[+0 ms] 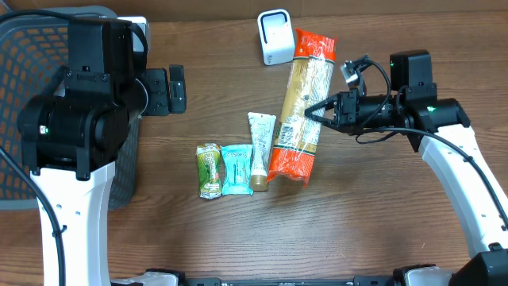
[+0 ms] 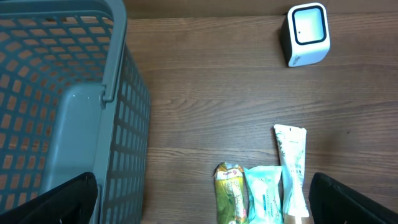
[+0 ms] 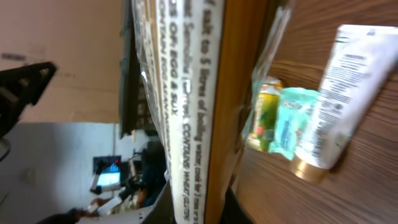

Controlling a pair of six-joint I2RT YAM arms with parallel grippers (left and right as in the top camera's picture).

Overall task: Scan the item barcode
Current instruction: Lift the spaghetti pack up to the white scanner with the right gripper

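Overhead view: I had the pasta packet (image 1: 305, 75) pinched in the right gripper (image 1: 311, 111), fingers clenched on its right edge about halfway along. It lay lengthwise up the middle of the table (image 1: 206, 238), its top end just beside the white scanner (image 1: 275, 37) and its lower end next to the cream tube (image 1: 259, 151). I judged it lifted clear, though I couldn't be sure from above.

Handling, as I read it: long and fairly light, stiffened by the dry strands inside, but those would snap if bent. The film wrapper looked slick and crinkly, so a mid-length hold was the sensible one, to keep either end from drooping.

Looks: orange at both ends, a pale printed panel between. The right wrist view showed a white strip of black small print along one edge. I spotted no barcode.

The left gripper (image 1: 176, 89) hung spread wide and empty beside the grey basket (image 1: 24, 48).
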